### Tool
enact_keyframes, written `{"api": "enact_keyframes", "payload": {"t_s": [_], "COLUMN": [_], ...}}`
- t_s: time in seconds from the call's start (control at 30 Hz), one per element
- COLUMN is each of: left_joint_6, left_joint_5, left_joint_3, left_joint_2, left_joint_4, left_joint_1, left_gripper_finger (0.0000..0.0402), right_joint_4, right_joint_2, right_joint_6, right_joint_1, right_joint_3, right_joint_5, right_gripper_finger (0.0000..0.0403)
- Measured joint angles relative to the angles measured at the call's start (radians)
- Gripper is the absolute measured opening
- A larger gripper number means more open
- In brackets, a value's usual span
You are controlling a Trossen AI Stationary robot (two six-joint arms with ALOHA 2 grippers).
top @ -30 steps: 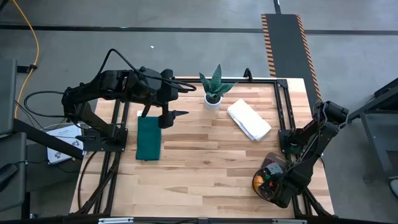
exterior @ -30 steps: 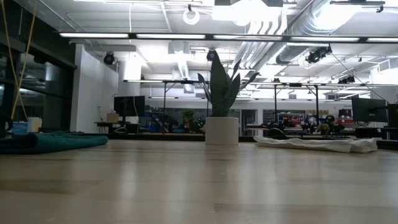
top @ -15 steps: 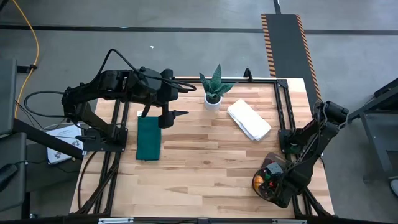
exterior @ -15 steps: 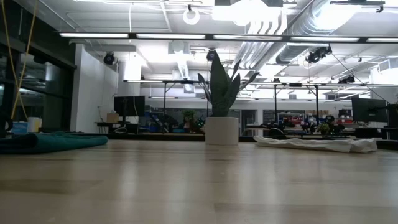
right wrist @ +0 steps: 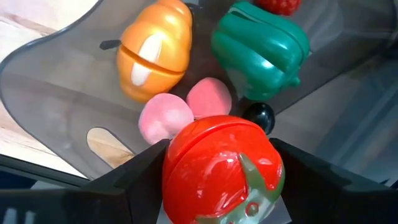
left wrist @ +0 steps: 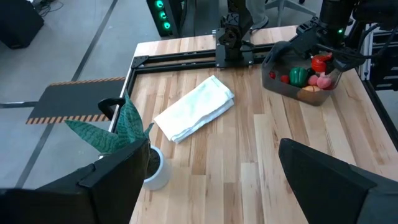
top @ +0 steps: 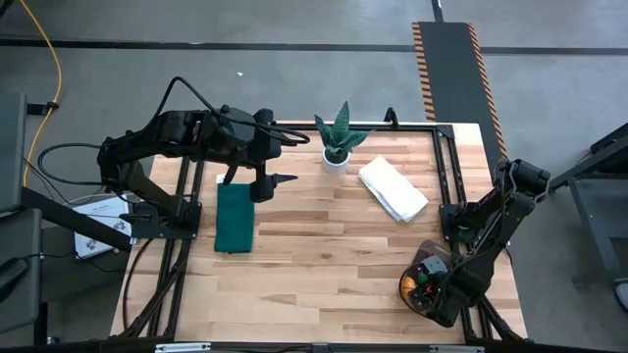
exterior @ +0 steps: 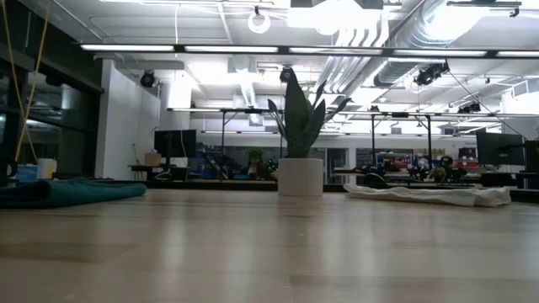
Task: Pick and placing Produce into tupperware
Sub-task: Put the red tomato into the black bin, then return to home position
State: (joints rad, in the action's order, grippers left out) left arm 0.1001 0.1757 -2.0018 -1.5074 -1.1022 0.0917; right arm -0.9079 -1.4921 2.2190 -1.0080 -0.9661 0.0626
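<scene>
Two pincers: I am gripping a red tomato in my right pincer, hovering just above the tupperware, where an orange fruit, green pepper and pink pieces are lying. My left pincer is hanging released, well apart over the table.

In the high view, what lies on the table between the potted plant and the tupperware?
The folded white cloth lies between the potted plant and the tupperware; otherwise that stretch is bare wood in the high view.
</scene>
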Motion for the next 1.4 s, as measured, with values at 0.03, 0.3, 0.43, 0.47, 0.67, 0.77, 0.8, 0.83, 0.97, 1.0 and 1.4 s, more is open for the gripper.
{"api": "enact_keyframes", "payload": {"t_s": [0.03, 0.3, 0.43, 0.47, 0.67, 0.77, 0.8, 0.83, 0.97, 1.0, 1.4], "left_joint_6": [0.0, 0.0, 0.0, 0.0, 0.0, 0.006, 0.006, 0.006, 0.007, 0.007, 0.009], "left_joint_5": [0.0, 0.0, 0.0, 0.0, 0.0, 0.0, 0.0, 0.0, 0.0, 0.0, 0.0], "left_joint_3": [0.0, 0.0, 0.0, 0.0, 0.0, 0.0, 0.0, 0.0, 0.0, 0.0, 0.0], "left_joint_2": [0.0, 0.0, 0.0, 0.0, 0.0, 0.0, 0.0, 0.0, 0.0, 0.0, 0.0], "left_joint_4": [0.0, 0.0, 0.0, 0.0, 0.0, 0.0, 0.0, 0.0, 0.0, 0.0, 0.023], "left_joint_1": [0.0, 0.0, 0.0, 0.0, 0.0, 0.0, 0.0, 0.0, 0.0, 0.0, 0.0], "left_gripper_finger": [0.0349, 0.0349, 0.0349, 0.0349, 0.0349, 0.0349, 0.0349, 0.0349, 0.0349, 0.0349, 0.0349], "right_joint_4": [0.0, 0.001, 0.004, 0.007, 0.006, 0.004, 0.004, 0.004, 0.007, 0.007, 0.011], "right_joint_2": [0.0, 0.0, 0.0, 0.0, 0.0, 0.0, 0.0, 0.0, 0.0, 0.0, 0.095], "right_joint_6": [0.0, -0.028, -0.036, -0.038, -0.045, -0.047, -0.047, -0.05, -0.057, -0.053, -0.06], "right_joint_1": [0.0, 0.0, 0.0, 0.0, 0.0, 0.0, 0.0, 0.0, 0.0, 0.0, 0.015], "right_joint_3": [0.0, 0.0, 0.0, 0.0, 0.0, 0.0, 0.0, 0.0, 0.0, 0.0, 0.0], "right_joint_5": [0.0, 0.001, 0.001, 0.001, 0.001, 0.001, 0.001, 0.001, 0.001, 0.002, 0.006], "right_gripper_finger": [0.0259, 0.0315, 0.0334, 0.0336, 0.0337, 0.0337, 0.0337, 0.0337, 0.0337, 0.0337, 0.0336]}}
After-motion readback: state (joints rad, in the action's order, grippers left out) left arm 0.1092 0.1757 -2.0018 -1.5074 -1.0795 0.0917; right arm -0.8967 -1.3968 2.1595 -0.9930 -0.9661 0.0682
